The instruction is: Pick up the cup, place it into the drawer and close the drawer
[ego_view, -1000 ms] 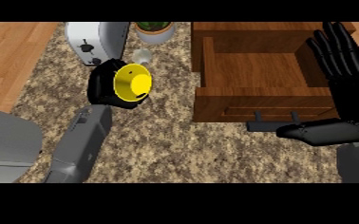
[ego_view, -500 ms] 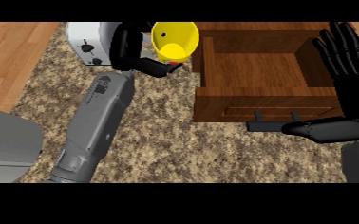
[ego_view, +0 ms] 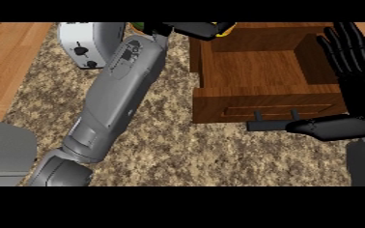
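Note:
My left hand (ego_view: 194, 28) is stretched out at the top of the view, over the back left corner of the open wooden drawer (ego_view: 267, 101). It is shut on the yellow cup (ego_view: 226, 29), of which only a small yellow edge shows past the fingers. The drawer's inside is bare wood, and its dark handle (ego_view: 274, 124) faces me. My right hand (ego_view: 347, 53) rests open at the right edge, fingers up, its thumb by the handle.
A white toaster (ego_view: 85, 43) stands at the back left on the speckled stone counter (ego_view: 178, 149). Something green (ego_view: 136, 26) peeks out behind my left forearm. A wooden floor strip runs down the left side.
My left arm has lifted the cup from the counter and carried it up and to the right, to the drawer's back left corner. The right hand has stayed still.

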You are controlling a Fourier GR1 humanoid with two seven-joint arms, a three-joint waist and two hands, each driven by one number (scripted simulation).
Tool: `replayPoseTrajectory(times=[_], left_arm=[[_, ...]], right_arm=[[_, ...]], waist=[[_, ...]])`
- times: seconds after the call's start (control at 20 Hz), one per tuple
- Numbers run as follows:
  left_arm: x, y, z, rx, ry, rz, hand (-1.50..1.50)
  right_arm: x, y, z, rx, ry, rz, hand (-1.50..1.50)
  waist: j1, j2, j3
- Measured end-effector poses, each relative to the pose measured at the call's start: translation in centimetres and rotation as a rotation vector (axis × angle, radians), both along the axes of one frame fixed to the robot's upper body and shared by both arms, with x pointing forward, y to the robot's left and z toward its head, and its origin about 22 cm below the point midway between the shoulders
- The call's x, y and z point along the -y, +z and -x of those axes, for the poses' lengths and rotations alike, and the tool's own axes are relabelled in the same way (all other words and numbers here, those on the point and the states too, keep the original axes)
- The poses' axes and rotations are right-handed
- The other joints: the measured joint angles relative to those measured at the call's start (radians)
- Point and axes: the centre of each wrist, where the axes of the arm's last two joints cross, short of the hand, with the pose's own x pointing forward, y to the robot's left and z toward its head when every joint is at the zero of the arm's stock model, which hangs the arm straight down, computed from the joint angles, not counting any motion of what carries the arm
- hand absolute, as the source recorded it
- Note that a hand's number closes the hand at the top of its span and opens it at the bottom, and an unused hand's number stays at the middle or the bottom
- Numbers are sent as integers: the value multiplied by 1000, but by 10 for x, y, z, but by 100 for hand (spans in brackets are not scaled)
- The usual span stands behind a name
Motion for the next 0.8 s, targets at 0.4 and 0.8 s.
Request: replayPoseTrajectory(times=[0.4,0.8], left_arm=[[27,-4,-8,-139,71,-136,150],[27,-30,-8,-262,20,-298,150]], right_arm=[[-10,3,-5,21,37,-6,-150],[-20,9,-13,39,86,-6,-150]], waist=[[-48,14,0],[-106,29,1]])
